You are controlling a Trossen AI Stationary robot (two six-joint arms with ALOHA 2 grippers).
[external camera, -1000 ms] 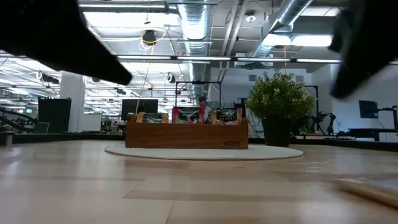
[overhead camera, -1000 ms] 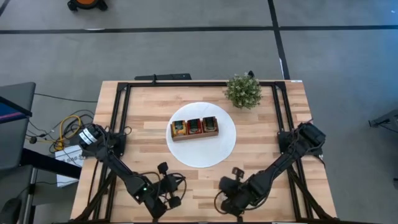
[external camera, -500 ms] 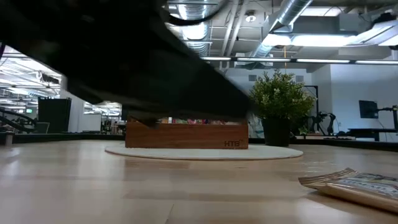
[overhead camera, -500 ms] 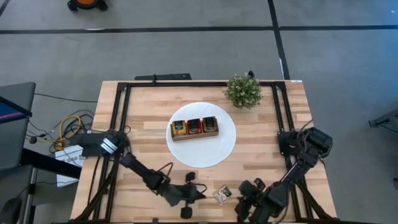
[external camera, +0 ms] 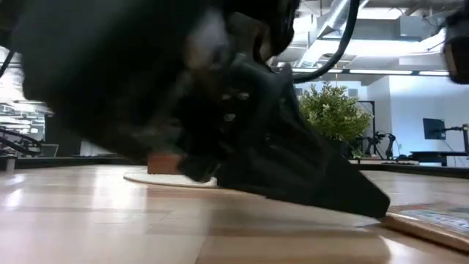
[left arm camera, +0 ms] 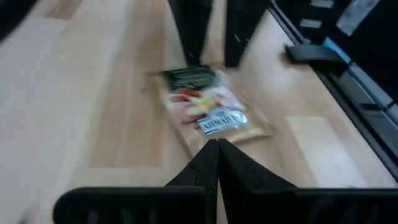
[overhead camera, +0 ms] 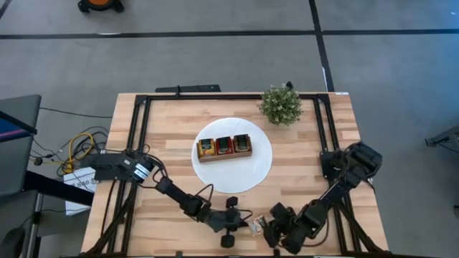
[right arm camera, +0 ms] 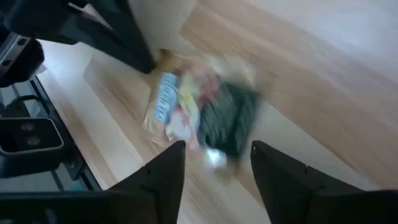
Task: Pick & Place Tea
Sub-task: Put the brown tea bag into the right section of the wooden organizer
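Note:
One tea sachet (overhead camera: 254,225) with a dark green end lies flat on the wood near the table's front edge, clear in the left wrist view (left arm camera: 211,112) and the right wrist view (right arm camera: 199,112). My left gripper (overhead camera: 242,223) is shut, with its tip at the sachet's left side. My right gripper (overhead camera: 270,228) stands open just right of the sachet, which lies ahead of its fingers (right arm camera: 168,177) and apart from them. More tea fills the wooden box (overhead camera: 224,147) on the white disc (overhead camera: 252,174). My left gripper's shut fingertips (left arm camera: 217,149) meet the sachet's edge nearest them (left arm camera: 210,138). They come slanting down from the table's left, as the low view shows (external camera: 377,207). The sachet lies flat on the table; whether the tips press on it I cannot tell.
A small green plant (overhead camera: 281,105) stands at the far right of the table. A black frame (overhead camera: 136,122) runs along the table's sides. Bare wood (overhead camera: 165,150) lies left of the disc.
My left gripper has swung from the near left toward the table's right edge, up to the sachet. My right gripper drew back toward the near right corner, leaving the sachet lying uncovered on the wood, then came back a little toward it.

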